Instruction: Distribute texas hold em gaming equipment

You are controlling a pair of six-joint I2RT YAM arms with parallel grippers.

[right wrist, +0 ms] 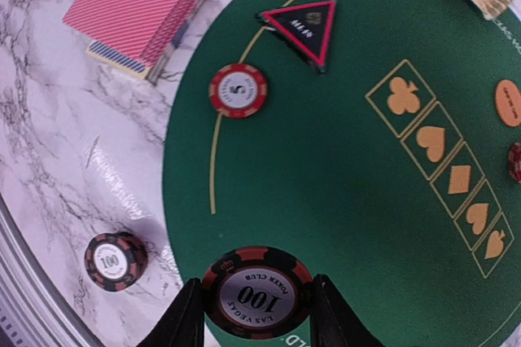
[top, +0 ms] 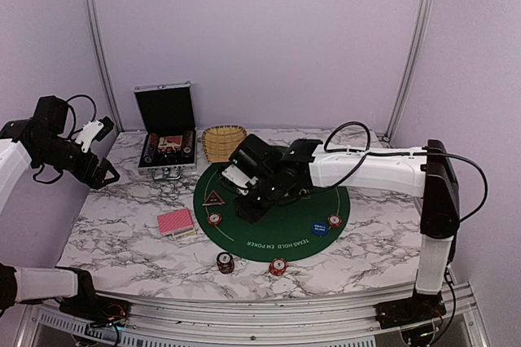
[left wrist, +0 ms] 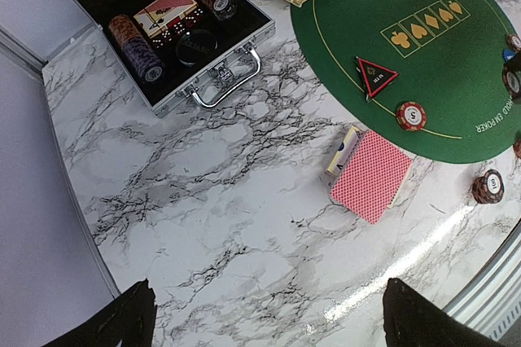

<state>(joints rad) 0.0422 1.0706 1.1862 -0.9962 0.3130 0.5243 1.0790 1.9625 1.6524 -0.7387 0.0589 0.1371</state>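
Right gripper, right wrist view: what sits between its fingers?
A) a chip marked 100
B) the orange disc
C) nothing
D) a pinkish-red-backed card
A: the fingers of the right gripper stand against both edges of a chip marked 100, with the green mat behind it.
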